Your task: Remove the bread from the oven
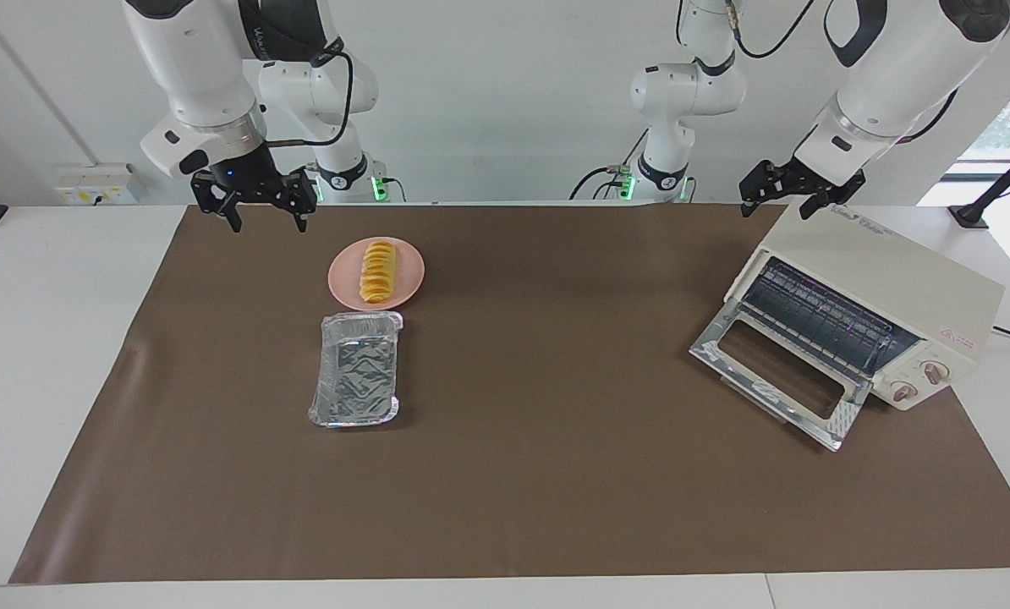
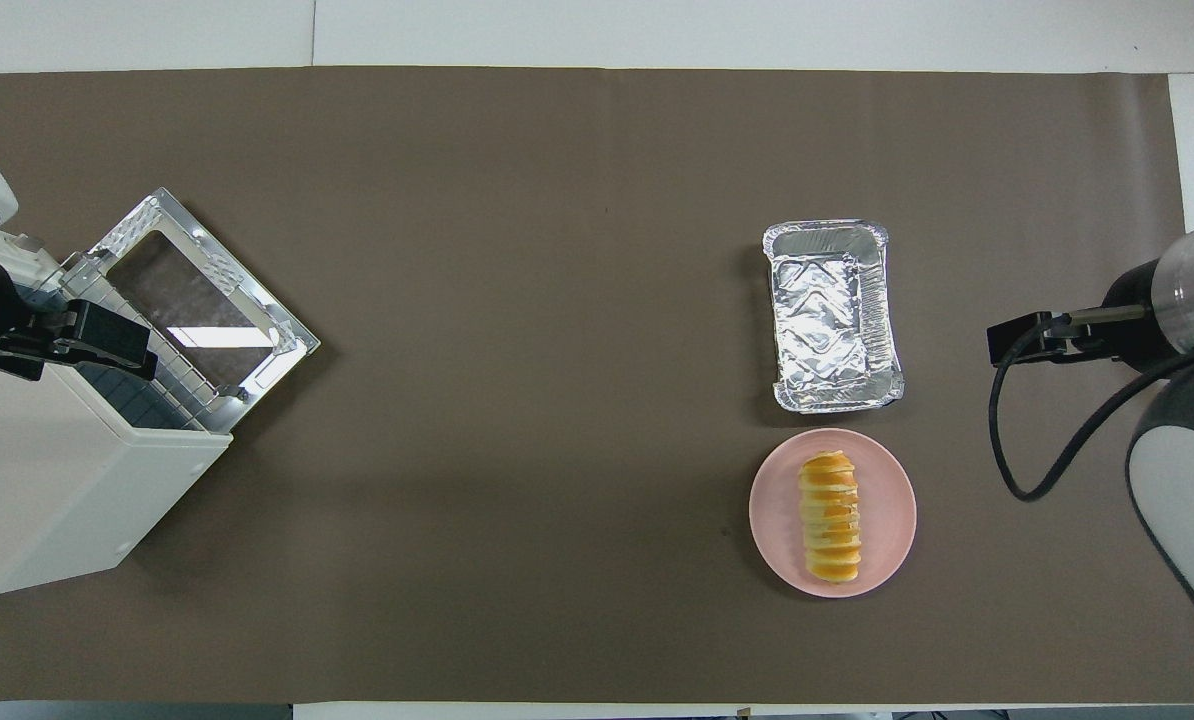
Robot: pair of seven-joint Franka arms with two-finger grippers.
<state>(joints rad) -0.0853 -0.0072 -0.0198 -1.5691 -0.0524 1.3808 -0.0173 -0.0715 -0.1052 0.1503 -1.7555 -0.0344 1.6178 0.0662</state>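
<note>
On the pink plate (image 1: 376, 273) near the robots you see the bread (image 1: 376, 271), out of the oven (image 1: 860, 321); your right gripper (image 1: 261, 203) hangs empty beside it, jaws spread; your left gripper (image 1: 788, 193) hovers over the oven, jaws apart; farther out lies the foil tray (image 1: 357, 368); the oven door (image 1: 780, 381) hangs open.

A round pink plate (image 1: 348, 277) (image 2: 887, 500) sits on the brown paper mat (image 1: 556, 474) (image 2: 517, 200) that covers the white table (image 1: 40, 321) (image 2: 657, 30). Just beside the plate, farther from the robots, lies a crinkled silver foil tray (image 1: 357, 369) (image 2: 832, 315), lengthwise and open-side up.
</note>
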